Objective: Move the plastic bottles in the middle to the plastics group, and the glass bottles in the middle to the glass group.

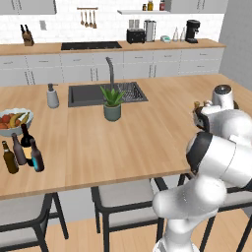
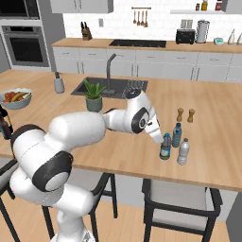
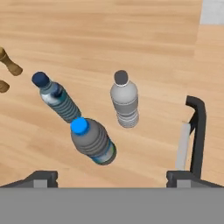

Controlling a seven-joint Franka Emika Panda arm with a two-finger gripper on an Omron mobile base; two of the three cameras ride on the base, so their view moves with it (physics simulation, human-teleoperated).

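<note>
The water bottle (image 2: 165,147) with the blue band stands up beside the blue bottle (image 2: 177,135) and the clear bottle (image 2: 183,152). The four glass bottles (image 1: 22,150) stand together near the counter's other end.

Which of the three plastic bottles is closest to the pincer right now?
The clear bottle with the bright blue cap, directly below the open pincer. The blue-tinted bottle and the grey-capped bottle stand farther off.

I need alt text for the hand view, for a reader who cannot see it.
Seen from above, three small plastic bottles stand close together on a wooden counter: a clear bottle with a bright blue cap nearest, a blue-tinted dark-capped bottle and a greyish dark-capped bottle behind. The open gripper frames them.
</note>
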